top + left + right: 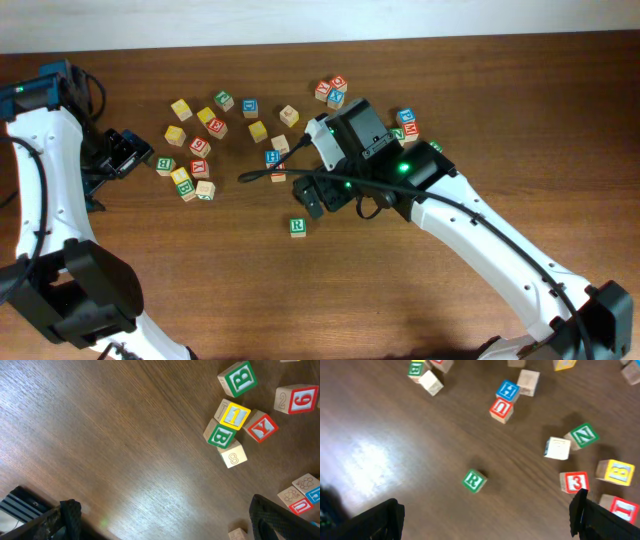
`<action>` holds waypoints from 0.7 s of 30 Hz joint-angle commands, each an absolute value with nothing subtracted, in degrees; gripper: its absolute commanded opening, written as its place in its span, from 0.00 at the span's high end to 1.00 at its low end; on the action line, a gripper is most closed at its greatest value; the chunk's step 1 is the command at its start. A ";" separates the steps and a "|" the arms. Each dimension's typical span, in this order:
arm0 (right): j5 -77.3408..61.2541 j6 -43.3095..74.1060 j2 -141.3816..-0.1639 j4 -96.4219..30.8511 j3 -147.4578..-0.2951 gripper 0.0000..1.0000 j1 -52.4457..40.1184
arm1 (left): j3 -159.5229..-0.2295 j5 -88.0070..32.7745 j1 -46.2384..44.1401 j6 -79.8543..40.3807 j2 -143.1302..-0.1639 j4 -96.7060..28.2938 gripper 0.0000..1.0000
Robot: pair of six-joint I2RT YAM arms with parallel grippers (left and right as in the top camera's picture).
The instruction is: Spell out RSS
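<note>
Well apart, green R cube [474,481]

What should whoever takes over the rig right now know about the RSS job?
Left gripper: open, empty, over bare wood at the left end of the scattered cubes.
Right gripper: open, empty, high above the table.
R cube: alone on the near side of the scatter, green R up.
No S is legible in any view; candidates are the yellow-faced cubes in the scatter.
Done: R seems set apart.
Left: find both S cubes and line them up beside R.
</note>
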State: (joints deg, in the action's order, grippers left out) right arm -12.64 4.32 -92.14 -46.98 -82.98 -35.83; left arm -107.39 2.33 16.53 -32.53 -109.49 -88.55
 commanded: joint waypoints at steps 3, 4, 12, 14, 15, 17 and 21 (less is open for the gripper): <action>-14.74 3.84 -92.38 -46.94 -84.18 0.02 -35.99 | -106.94 2.33 16.67 -32.27 -108.99 -88.58 0.01; -14.74 3.84 -92.38 -47.09 -84.18 0.02 -35.99 | -106.94 2.33 16.67 -32.27 -108.99 -88.58 0.01; 2.59 16.19 -93.03 -49.28 -83.85 0.02 -35.88 | -106.94 2.33 16.67 -32.27 -108.99 -88.58 0.01; 12.29 25.30 -93.36 -51.64 -83.85 0.02 -35.88 | -106.94 2.33 16.69 -32.27 -108.99 -88.58 0.01; 14.92 28.08 -93.41 -52.40 -83.85 0.02 -35.88 | -106.94 2.33 16.67 -32.27 -108.99 -88.58 0.01; 18.72 33.63 -93.41 -53.82 -83.83 0.02 -35.88 | -106.94 2.33 16.69 -32.27 -108.99 -88.58 0.01; 14.74 34.17 -93.41 -52.99 -83.85 0.02 -35.94 | -106.94 2.33 16.69 -32.27 -108.99 -88.58 0.01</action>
